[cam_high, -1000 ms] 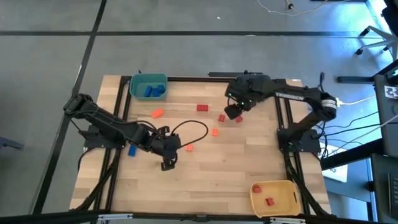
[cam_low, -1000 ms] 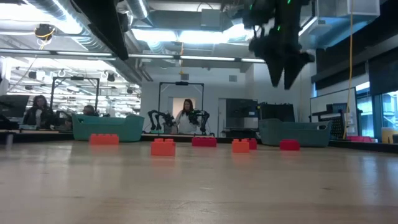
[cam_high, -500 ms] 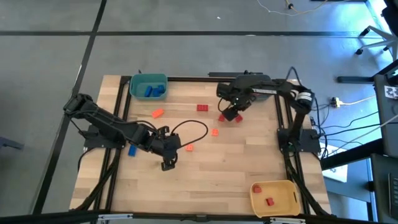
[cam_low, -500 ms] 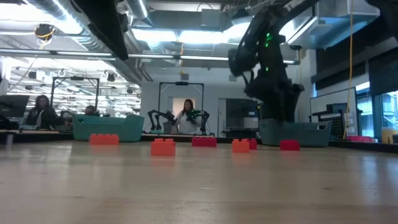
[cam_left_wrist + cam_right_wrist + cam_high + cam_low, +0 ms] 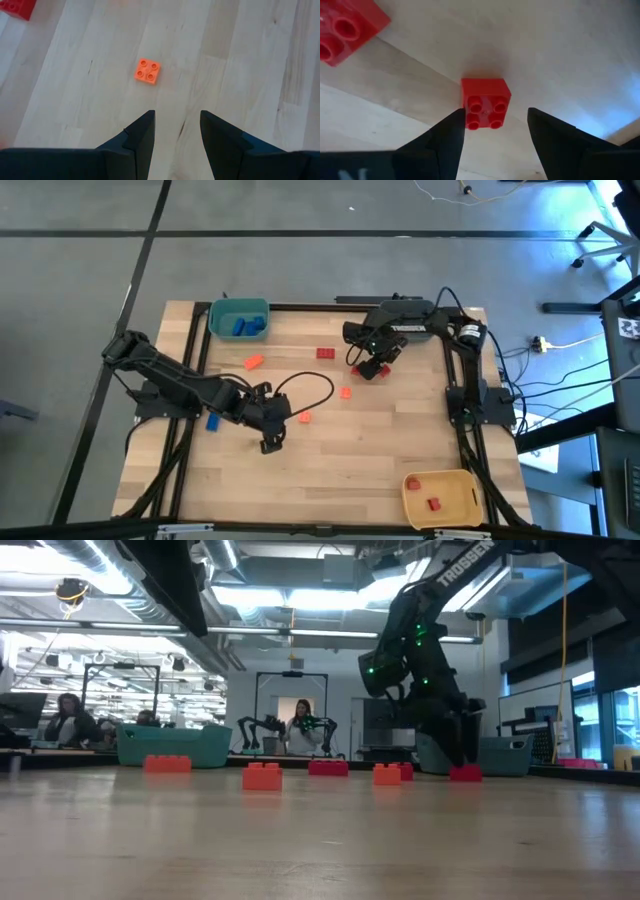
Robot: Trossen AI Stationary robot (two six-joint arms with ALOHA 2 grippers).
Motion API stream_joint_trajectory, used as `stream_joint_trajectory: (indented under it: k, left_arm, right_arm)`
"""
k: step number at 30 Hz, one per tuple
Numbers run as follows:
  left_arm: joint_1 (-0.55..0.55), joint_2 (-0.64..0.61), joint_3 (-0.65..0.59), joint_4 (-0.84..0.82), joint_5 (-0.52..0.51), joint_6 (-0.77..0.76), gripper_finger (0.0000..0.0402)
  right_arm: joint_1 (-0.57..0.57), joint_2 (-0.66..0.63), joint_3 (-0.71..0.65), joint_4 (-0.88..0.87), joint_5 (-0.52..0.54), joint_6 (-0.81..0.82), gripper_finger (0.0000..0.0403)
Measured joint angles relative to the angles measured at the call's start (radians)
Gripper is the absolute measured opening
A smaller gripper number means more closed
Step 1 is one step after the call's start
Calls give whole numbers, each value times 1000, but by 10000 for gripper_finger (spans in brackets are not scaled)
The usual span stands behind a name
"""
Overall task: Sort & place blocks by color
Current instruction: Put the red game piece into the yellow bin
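My right gripper (image 5: 369, 366) (image 5: 495, 122) stands open low over the table's far right part, pointing steeply down. A small square red block (image 5: 485, 102) (image 5: 465, 773) lies studs up on the table between its fingers, close to one of them. A second red block (image 5: 347, 27) lies just beside it. My left gripper (image 5: 270, 442) (image 5: 177, 122) hangs open above the table's middle, with a square orange block (image 5: 148, 71) (image 5: 304, 417) flat on the wood ahead of its fingers.
More blocks lie loose: red (image 5: 326, 353), orange (image 5: 253, 362), orange (image 5: 346, 392), blue (image 5: 212, 421). A teal bin (image 5: 226, 308) with blue blocks stands at the far left corner. A yellow bin (image 5: 455, 477) with red blocks stands at the near right corner.
My right gripper has come down close to the table, tipping steeper, until its open fingers straddle the red block. Its jaws have stayed open. The blocks have not moved.
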Motion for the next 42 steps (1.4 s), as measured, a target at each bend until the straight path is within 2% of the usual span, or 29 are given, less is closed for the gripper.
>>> stream_joint_trajectory:
  k: [16,21,29,36,42]
  left_arm:
    - [0,0,0,0,-2,3,149]
    - [0,0,0,0,-2,3,149]
    - [0,0,0,0,-3,3,149]
    - [0,0,0,0,-3,4,149]
    - [0,0,0,0,-3,7,149]
  right_arm:
    - [-20,6,0,68,-42,-21,218]
    - [-20,6,-3,-53,-42,-20,218]
    - [-20,6,-3,-72,-28,-24,218]
    - [-18,6,-2,-246,-45,-70,218]
    - [5,4,-11,-212,-52,-156,218]
